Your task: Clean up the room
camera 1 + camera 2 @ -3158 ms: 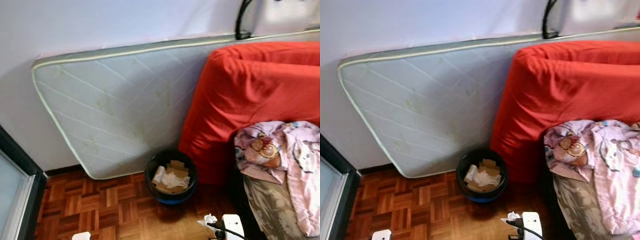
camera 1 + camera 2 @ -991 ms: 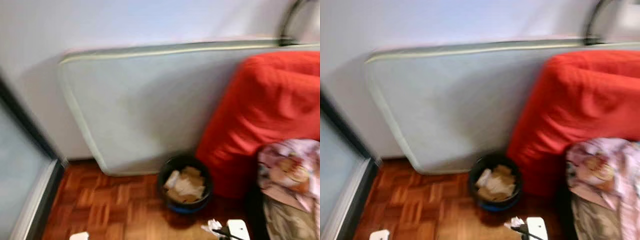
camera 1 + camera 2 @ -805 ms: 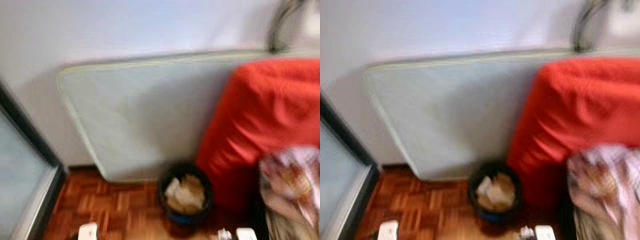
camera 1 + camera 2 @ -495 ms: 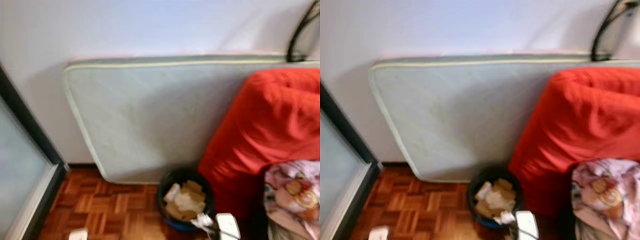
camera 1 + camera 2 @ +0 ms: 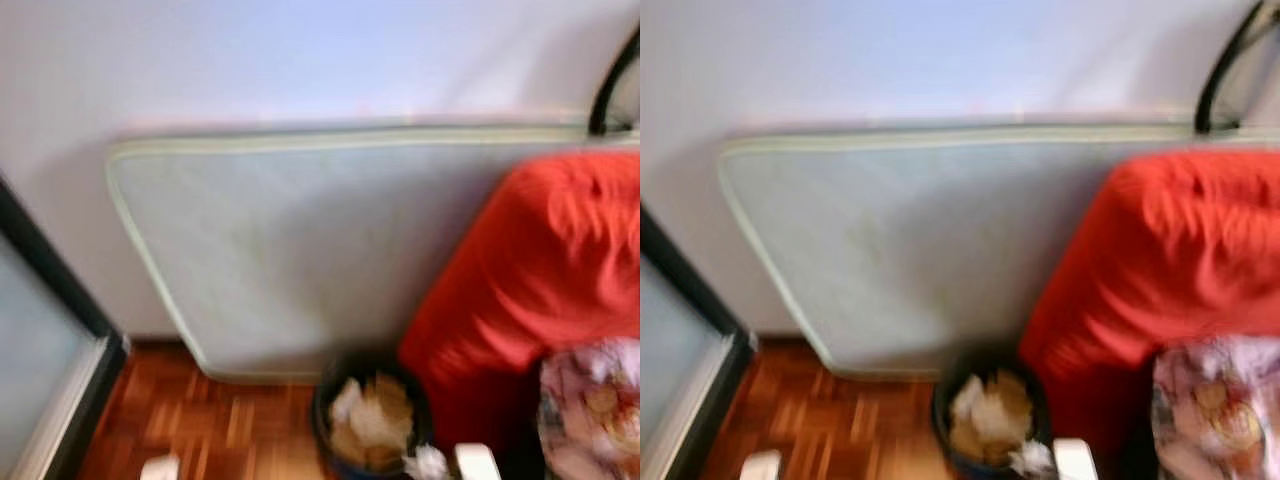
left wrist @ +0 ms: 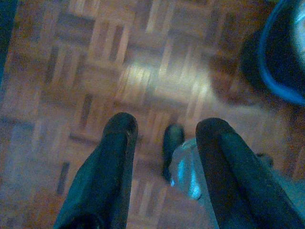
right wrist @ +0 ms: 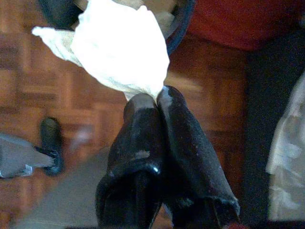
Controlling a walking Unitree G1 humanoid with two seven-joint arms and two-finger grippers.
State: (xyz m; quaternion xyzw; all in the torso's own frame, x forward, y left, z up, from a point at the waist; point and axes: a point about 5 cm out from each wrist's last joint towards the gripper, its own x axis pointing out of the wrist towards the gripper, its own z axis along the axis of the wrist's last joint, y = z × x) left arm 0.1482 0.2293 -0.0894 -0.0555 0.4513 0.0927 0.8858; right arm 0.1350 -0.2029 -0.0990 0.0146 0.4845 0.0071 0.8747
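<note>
A dark round waste bin [image 5: 372, 424] with a blue base stands on the parquet floor, holding crumpled paper and cardboard scraps. My right gripper [image 7: 151, 101] is shut on a crumpled white tissue [image 7: 121, 47], held just above the bin's near rim [image 7: 183, 28]; the tissue [image 5: 430, 462] shows at the bin's near right edge. My left gripper [image 6: 164, 129] hangs open over bare parquet, with the bin's blue rim [image 6: 281, 71] off to one side.
A pale mattress [image 5: 300, 250] leans against the white wall behind the bin. A red cushion [image 5: 530, 290] stands to the right, with pink patterned cloth [image 5: 590, 410] below it. A dark-framed glass door [image 5: 40, 350] lies at the left. Parquet [image 5: 220, 430] spreads left of the bin.
The camera has moved nearer and the picture has shifted and blurred. My right gripper with the tissue has come up to the bin's near rim.
</note>
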